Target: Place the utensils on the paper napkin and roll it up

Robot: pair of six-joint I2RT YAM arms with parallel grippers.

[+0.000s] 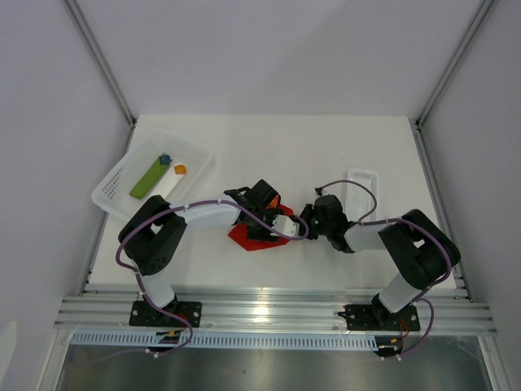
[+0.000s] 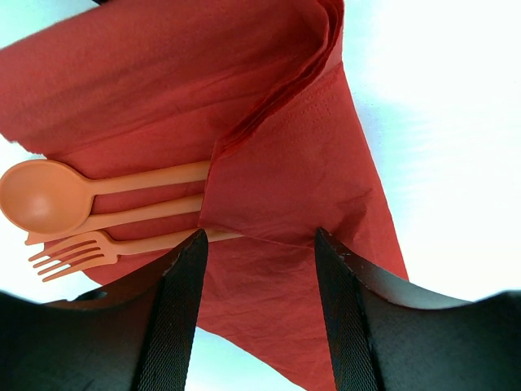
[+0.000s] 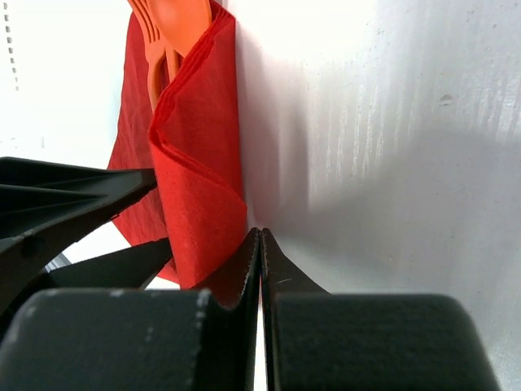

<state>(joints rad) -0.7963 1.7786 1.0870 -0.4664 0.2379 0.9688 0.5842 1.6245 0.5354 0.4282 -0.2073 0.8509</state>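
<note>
Roughly midway between the left and right edges of the white tabletop, closer to its near edge than its far one, lies the thin bright red paper napkin. In the top view it is only an irregular red patch, partly hidden under both wrists.

The left wrist view shows more. One flap is folded over the handles of the slender orange plastic utensils: a spoon, a fork and a third piece between them. Their heads stick out side by side past the napkin's edge. The left gripper holds its fingers wide apart above the paper, one beside the fork's handle and the other over bare napkin.

Only the right wrist view shows the fold edge-on, layered and standing up off the tabletop, with utensil ends at its far end. The right gripper has its fingers pressed together with no paper visible between them, and the fold lies just beside one finger.
</note>
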